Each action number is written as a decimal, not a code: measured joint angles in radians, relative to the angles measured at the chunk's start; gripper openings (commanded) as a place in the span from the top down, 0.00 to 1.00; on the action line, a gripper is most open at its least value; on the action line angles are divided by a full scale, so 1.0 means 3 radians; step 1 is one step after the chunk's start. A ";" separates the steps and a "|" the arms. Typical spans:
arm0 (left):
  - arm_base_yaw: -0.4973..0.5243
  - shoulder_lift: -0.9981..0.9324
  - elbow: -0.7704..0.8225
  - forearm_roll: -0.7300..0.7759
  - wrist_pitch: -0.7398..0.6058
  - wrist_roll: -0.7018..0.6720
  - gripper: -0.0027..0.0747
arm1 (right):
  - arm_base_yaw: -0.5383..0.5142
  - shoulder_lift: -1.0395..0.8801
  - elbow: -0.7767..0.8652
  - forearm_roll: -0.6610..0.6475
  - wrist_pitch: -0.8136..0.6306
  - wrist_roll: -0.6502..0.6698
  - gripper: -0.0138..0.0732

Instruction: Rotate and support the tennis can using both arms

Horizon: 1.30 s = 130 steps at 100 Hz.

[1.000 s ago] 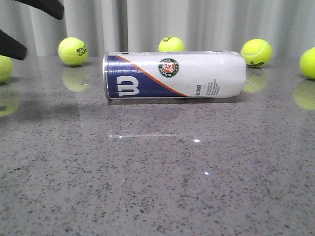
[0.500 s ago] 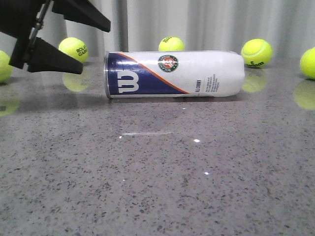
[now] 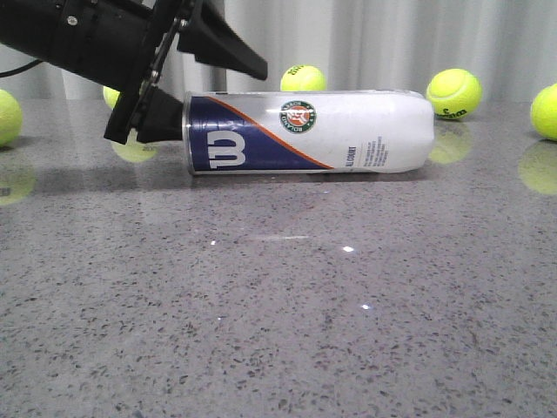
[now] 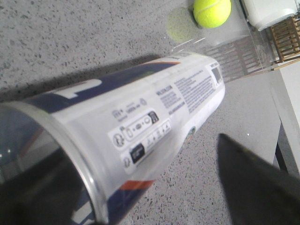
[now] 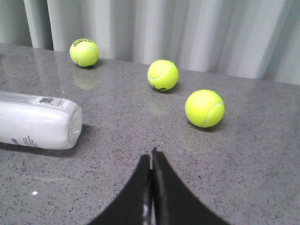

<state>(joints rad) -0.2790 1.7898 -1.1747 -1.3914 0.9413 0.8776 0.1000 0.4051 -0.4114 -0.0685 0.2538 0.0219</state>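
the can (image 3: 309,132) lies on its side on the grey tabletop (image 3: 287,313), silver rim toward the robot's left and rounded white base toward its right, with several balls (image 3: 453,92) scattered behind and beside it. the left hand (image 3: 187,83) stands spread wide at the rim end, one finger reaching over the top of the can and the other level with the rim; this placement suggests it is straddling that end for a grasp, judged not yet made. whether a finger already touches the rim cannot be told. the front view gives the whole layout and the label, but shows no right arm. the left wrist view adds the close relation: the can (image 4: 140,126) runs away from the camera, its rim near the lens and one dark finger (image 4: 255,187) apart from its side, with bare tabletop showing between them. the right wrist view alone shows the right hand (image 5: 151,161), its fingers pressed together with nothing between them, hovering over the tabletop apart from the can's base (image 5: 70,124), probably waiting to support that end; three balls (image 5: 204,108) lie beyond it.
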 measured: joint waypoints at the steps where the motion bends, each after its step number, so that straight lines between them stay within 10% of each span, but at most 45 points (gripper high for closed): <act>1: 0.0000 0.0000 0.0000 0.0000 0.0000 0.0000 0.62 | 0.0000 0.0000 0.0000 0.0000 0.0000 0.0000 0.92; 13: 0.0000 0.0000 0.0000 -0.0021 0.0000 0.0003 1.00 | 0.0000 0.0000 0.0000 0.0000 0.0000 0.0000 0.92; 57: 0.0000 -0.0435 -0.0027 0.0127 0.0288 0.0252 0.99 | 0.0000 0.0000 0.0000 0.0000 0.0000 0.0000 0.92; 130: 0.0000 -0.2204 -0.0913 0.3863 0.1090 -0.1552 0.99 | 0.0000 0.0000 0.0000 0.0000 0.0000 0.0005 0.92</act>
<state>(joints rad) -0.2790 1.1286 -1.4485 -0.2324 1.2682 0.4119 0.1000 0.4051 -0.4114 -0.0685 0.2538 0.0234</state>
